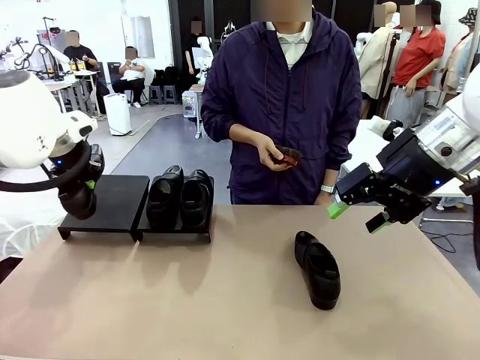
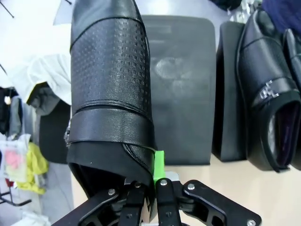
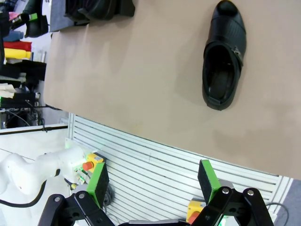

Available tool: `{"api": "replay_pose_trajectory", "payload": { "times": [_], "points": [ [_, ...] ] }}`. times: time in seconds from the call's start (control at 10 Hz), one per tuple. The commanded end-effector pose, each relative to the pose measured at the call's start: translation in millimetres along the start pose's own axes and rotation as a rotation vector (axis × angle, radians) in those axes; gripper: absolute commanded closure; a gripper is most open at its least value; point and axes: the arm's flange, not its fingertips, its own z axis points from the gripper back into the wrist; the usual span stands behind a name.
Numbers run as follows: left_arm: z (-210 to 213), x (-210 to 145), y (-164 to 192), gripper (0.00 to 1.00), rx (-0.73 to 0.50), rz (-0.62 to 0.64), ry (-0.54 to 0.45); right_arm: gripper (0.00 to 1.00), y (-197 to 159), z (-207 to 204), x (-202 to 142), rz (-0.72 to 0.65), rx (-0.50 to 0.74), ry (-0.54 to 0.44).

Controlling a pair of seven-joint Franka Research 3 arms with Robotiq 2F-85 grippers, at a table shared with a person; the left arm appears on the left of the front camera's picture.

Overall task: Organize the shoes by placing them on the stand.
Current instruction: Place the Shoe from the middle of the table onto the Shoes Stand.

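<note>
My left gripper (image 1: 85, 182) is shut on the heel rim of one black shoe (image 1: 77, 202), held just left of the stand's bare left platform (image 1: 112, 201). In the left wrist view this shoe (image 2: 110, 80) hangs toe-away beside that platform (image 2: 183, 89), with one green pad (image 2: 159, 163) on its outside. Two shoes (image 1: 180, 197) stand side by side on the right platform. Another shoe (image 1: 316, 268) lies on the table right of centre. My right gripper (image 1: 360, 214) hovers open above the table's right side; in its own view the gripper (image 3: 153, 181) is far from that shoe (image 3: 223, 61).
A person stands at the far edge holding a small reddish-brown object (image 1: 287, 155) in one hand. The tan table (image 1: 187, 300) has free room in front of the stand. A slatted panel (image 3: 164, 165) runs under the table's edge.
</note>
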Motion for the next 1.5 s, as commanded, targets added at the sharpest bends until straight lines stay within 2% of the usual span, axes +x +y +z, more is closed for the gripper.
{"api": "replay_pose_trajectory", "payload": {
  "times": [0.0,0.2,0.4,0.7,0.9,1.0,1.1,1.2,1.4],
  "points": [
    [-16,0,3,1.00,0.009,-0.025,-0.069,0.00,-1,1,2,0.017,0.032,0.003],
    [-35,-3,5,1.00,0.048,-0.103,-0.127,0.00,-1,1,2,0.017,0.032,0.003],
    [-47,-5,6,1.00,0.109,-0.147,-0.143,0.00,-1,1,2,0.017,0.032,0.003],
    [-55,-3,4,1.00,0.146,-0.164,-0.070,0.00,-1,1,2,0.017,0.032,0.003],
    [-59,-2,4,1.00,0.139,-0.166,-0.063,0.00,-1,1,2,0.017,0.032,0.003],
    [-58,-1,3,0.70,0.140,-0.165,-0.061,0.00,-1,1,2,0.017,0.032,0.003],
    [-58,0,3,0.12,0.141,-0.162,-0.058,0.00,-1,1,2,0.017,0.032,0.003],
    [-59,0,3,0.00,0.136,-0.161,-0.064,0.00,-1,1,2,0.017,0.032,0.003],
    [-58,1,3,0.00,0.140,-0.155,-0.078,0.00,-1,1,2,0.017,0.032,0.003]
  ]
}}
